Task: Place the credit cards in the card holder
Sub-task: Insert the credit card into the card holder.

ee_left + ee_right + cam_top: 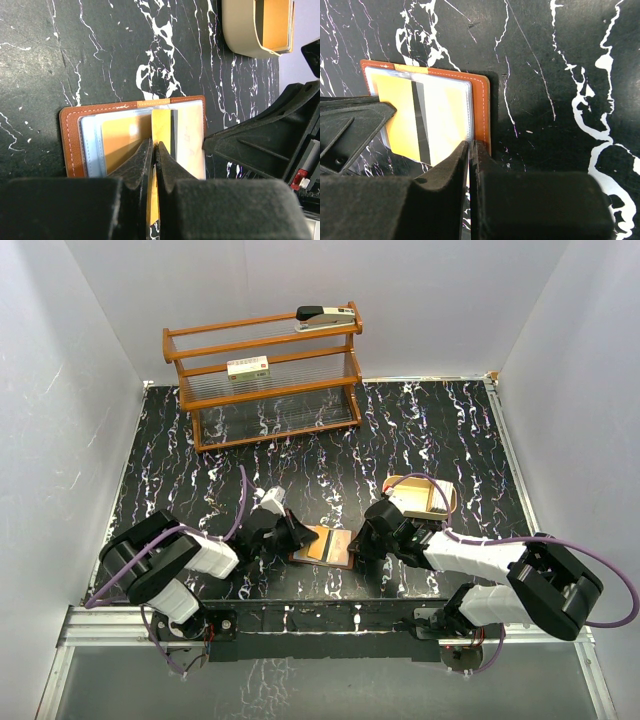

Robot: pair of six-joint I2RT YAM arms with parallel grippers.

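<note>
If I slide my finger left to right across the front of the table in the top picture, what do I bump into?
left gripper, pinching a credit card → open card holder → right gripper → tan tray

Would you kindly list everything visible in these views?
card holder: one, brown, open at table centre
credit card: several seen, orange with black stripe, on the holder's sleeves and in the tray
tray: one, tan, right of the holder
rack: one, wooden, back left
stapler: one, black and white, rack's top shelf
box: one, white with red label, middle shelf
table: one, black with white veins
left gripper: one, black, shut on the card
right gripper: one, black, shut on the holder's edge
</note>
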